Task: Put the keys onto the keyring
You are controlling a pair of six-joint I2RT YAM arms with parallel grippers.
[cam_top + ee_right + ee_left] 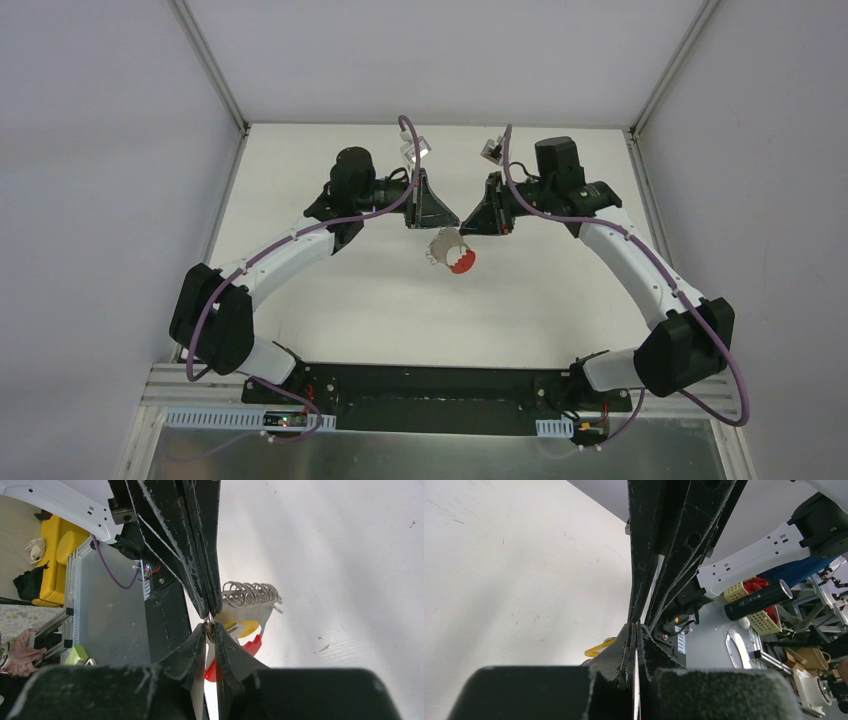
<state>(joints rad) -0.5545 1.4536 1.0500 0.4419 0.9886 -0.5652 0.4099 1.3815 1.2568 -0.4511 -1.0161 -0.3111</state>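
Two grippers met tip to tip on my screen. The left gripper had its fingers pressed tight together, with only a thin pale line showing between them. I could not tell what that line was. The right gripper had its fingers very close, with a thin gap between them. A small shiny bit of metal sat right at those tips. I could not tell if the right fingers were pinching it or only touching it.

The keys were just beside both sets of tips, on the near side of them. A wire coil showed past the right fingers, and the red band curved along one edge of the bunch. A yellow piece showed between the keys and the tips. The keys hung from the fingertips, clear of the table.
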